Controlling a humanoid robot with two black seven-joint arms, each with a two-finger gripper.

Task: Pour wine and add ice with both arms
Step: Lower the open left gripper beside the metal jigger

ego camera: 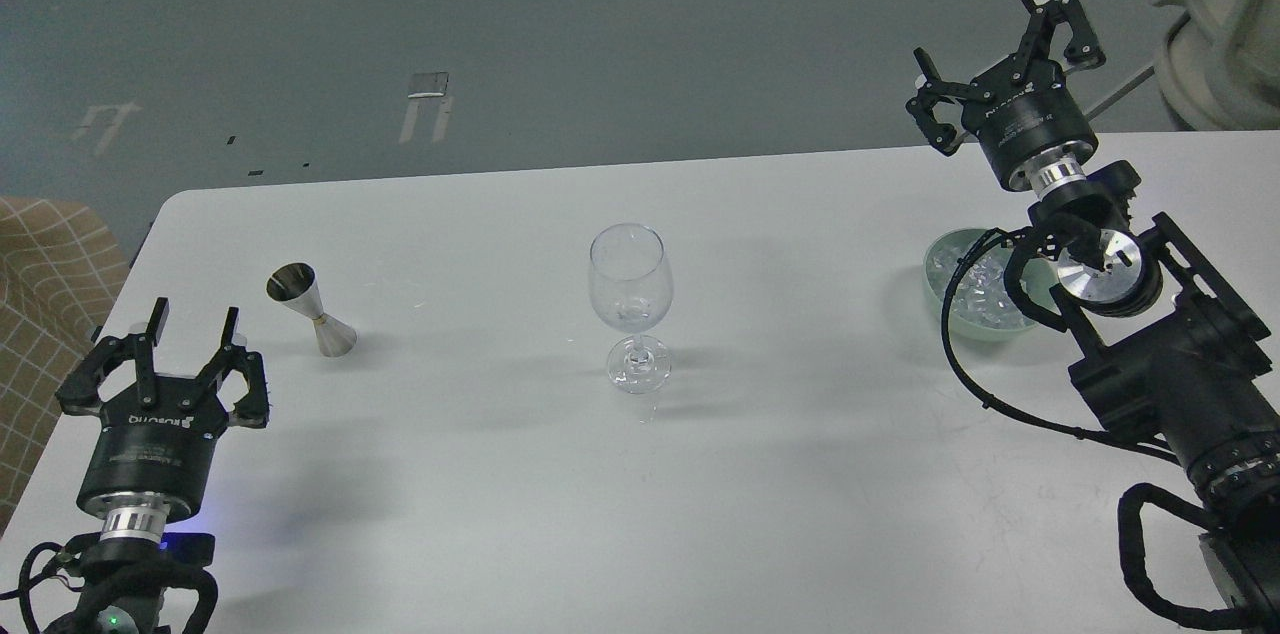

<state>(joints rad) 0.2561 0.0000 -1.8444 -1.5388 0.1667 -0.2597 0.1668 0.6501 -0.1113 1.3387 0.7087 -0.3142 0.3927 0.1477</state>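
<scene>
A clear stemmed wine glass (630,304) stands upright at the middle of the white table (640,474); a trace of clear liquid shows at its bottom. A small steel jigger (311,309) stands at the left. A pale green bowl (962,314) holding ice cubes (975,286) sits at the right, partly hidden by my right arm. My left gripper (194,325) is open and empty, below and left of the jigger. My right gripper (972,26) is open and empty, raised past the table's far edge, above the bowl.
The table's far edge runs across the upper part of the view, with grey floor beyond. A tan checked seat (45,314) sits off the table's left edge. A pale machine base (1225,34) stands at the far right.
</scene>
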